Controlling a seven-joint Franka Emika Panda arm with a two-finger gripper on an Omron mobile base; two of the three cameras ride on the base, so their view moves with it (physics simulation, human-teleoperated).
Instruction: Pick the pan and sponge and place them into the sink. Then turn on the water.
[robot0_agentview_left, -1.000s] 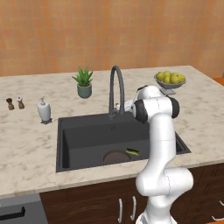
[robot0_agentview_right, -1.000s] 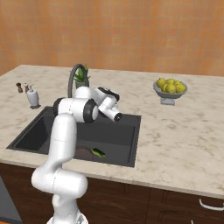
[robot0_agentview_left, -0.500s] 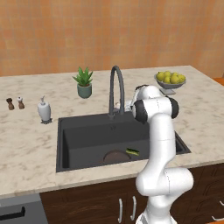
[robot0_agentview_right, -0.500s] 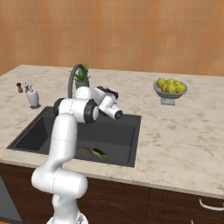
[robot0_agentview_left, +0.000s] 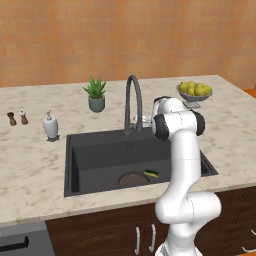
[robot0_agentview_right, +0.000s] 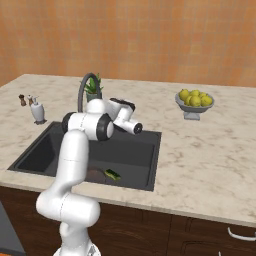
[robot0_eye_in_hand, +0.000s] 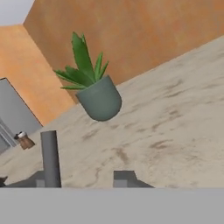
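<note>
— So where are the things lying?

— The sponge (robot0_agentview_left: 152, 173) and the pan (robot0_agentview_left: 133, 178) are resting low in the sink (robot0_agentview_left: 95, 150), centre of the left base frame. I'm holding my gripper (robot0_agentview_right: 136, 128) beside the faucet (robot0_agentview_left: 132, 102), likely reaching for its handle, since no water is running.

— Jaws?

— They are standing open, and they are not gripping anything.

— Any writing?

— None legible; the plant (robot0_eye_in_hand: 92, 83) pot is showing plain.

Both base views look forward and down from behind the arm, left and right, sharing the sink (robot0_agentview_left: 100, 150) at frame centre, faucet (robot0_agentview_left: 131, 100) and worktop (robot0_agentview_right: 210, 150). The hand view sits close and tilted, facing the potted plant (robot0_eye_in_hand: 94, 83) upper left.
</note>
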